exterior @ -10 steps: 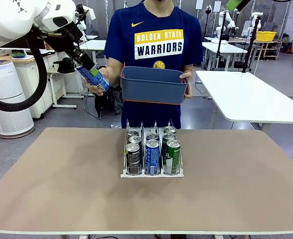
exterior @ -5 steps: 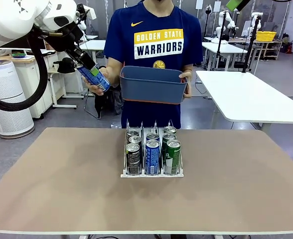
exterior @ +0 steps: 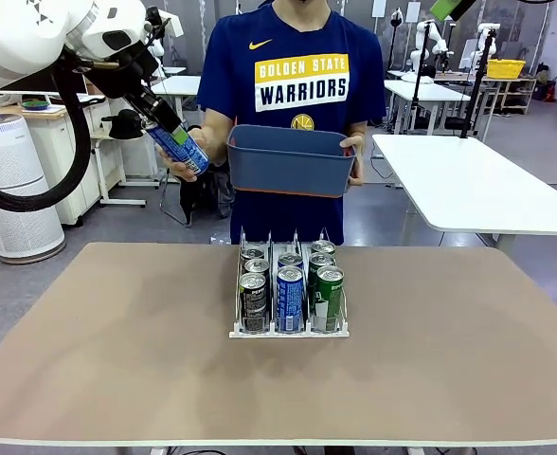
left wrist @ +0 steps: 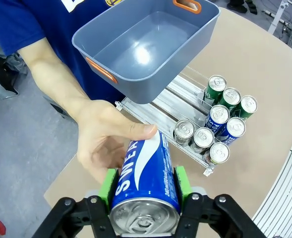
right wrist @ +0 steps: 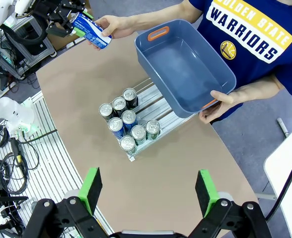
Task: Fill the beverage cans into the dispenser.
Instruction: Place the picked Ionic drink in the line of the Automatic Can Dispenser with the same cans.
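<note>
My left gripper (exterior: 165, 133) is raised at the far left of the table, shut on a blue beverage can (exterior: 184, 150). The green pads (left wrist: 108, 184) press both sides of the can (left wrist: 142, 168). A person's hand (left wrist: 106, 144) also wraps around this can. The clear three-lane dispenser (exterior: 288, 333) stands mid-table and holds several cans (exterior: 290, 284): dark ones in the left lane, blue in the middle, green on the right. In the right wrist view, my right gripper (right wrist: 149, 191) hangs open high above the table and dispenser (right wrist: 158, 101), with nothing between its fingers.
The person at the far side holds an empty blue-grey tub (exterior: 291, 161) with the other hand (exterior: 356, 147), above and behind the dispenser. The brown tabletop (exterior: 117, 341) lies bare on both sides of the rack. A white table (exterior: 477, 190) stands at the back right.
</note>
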